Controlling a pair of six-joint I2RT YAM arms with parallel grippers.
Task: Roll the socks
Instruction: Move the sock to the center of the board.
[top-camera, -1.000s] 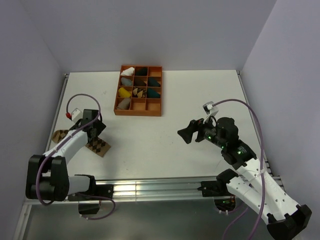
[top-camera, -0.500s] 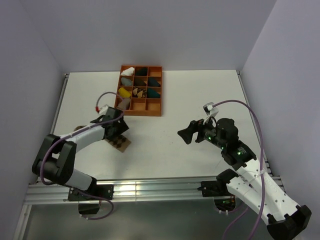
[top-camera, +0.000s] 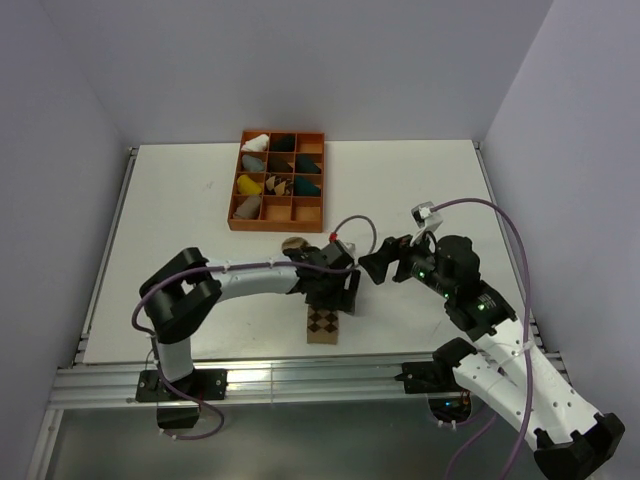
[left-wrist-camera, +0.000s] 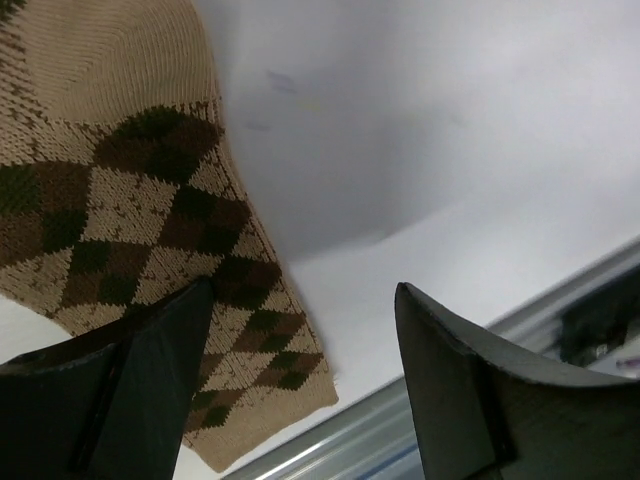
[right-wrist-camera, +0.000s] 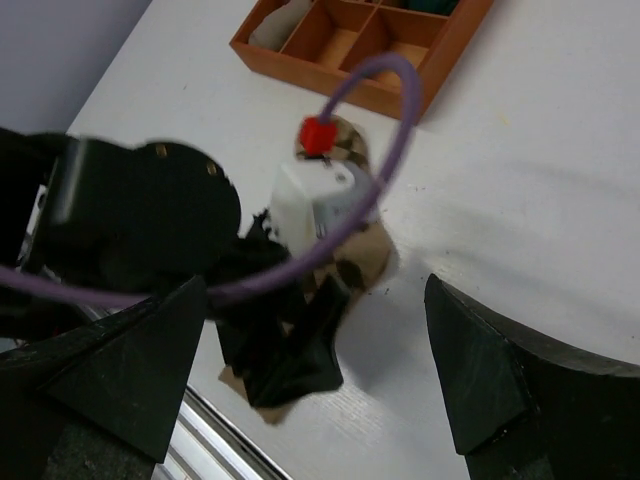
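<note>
White tabletop (top-camera: 200, 200): argyle sock (top-camera: 322, 325) flat at 6 o'clock, unrolled; your left end effector (left-wrist-camera: 300, 300) and right end effector (right-wrist-camera: 315, 290) both apart.

Worktop (top-camera: 400, 180): white, matte, rectangular. Walls (top-camera: 300, 60): plain pale lavender, enclosing three sides. Rail (top-camera: 300, 378): aluminium, edging worktop. Lighting: soft, even.

A white surface (top-camera: 420, 190) is enclosed by pale walls on three sides. An orange divided tray (top-camera: 276, 227) is set on it toward the far edge, left of centre. An argyle sock (top-camera: 322, 326) is laid flat near the front edge, beside the metal rail (top-camera: 300, 372). A piece of tan-brown fabric (top-camera: 293, 243) is seen between tray and sock, mostly hidden.
</note>
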